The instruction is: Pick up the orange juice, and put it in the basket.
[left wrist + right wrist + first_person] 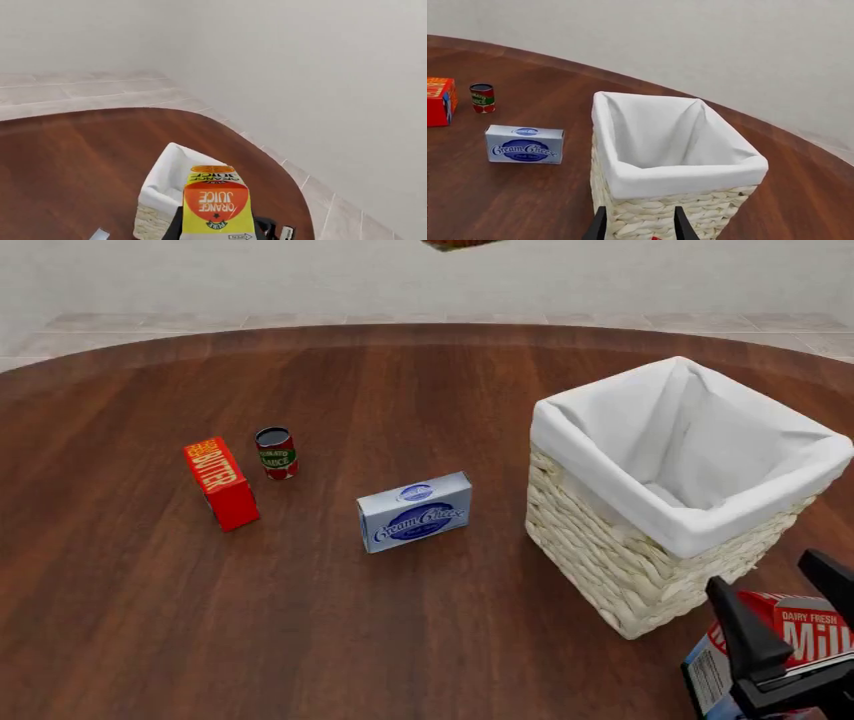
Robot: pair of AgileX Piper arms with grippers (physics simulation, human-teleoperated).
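1. The left gripper [220, 235] holds the juice [217, 202] tight, up in the air to the left of the basket [163, 192].
2. The right gripper [639, 225] is open wide, at 5 o'clock from the basket [667, 540].
3. The milk [787, 645] stands beside it.

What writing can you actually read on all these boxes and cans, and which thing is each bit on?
"ORANGE JUICE": orange juice, seen upside down, printed twice; "OPEN" by an arrow near its top edge.
"BUTTER": red box.
"Cream Cheese": blue and white box.
"DAIRY FRESH" and "Mil", cut off: milk carton.
Small red can: "TOMATO SAUCE".
Basket: no writing.
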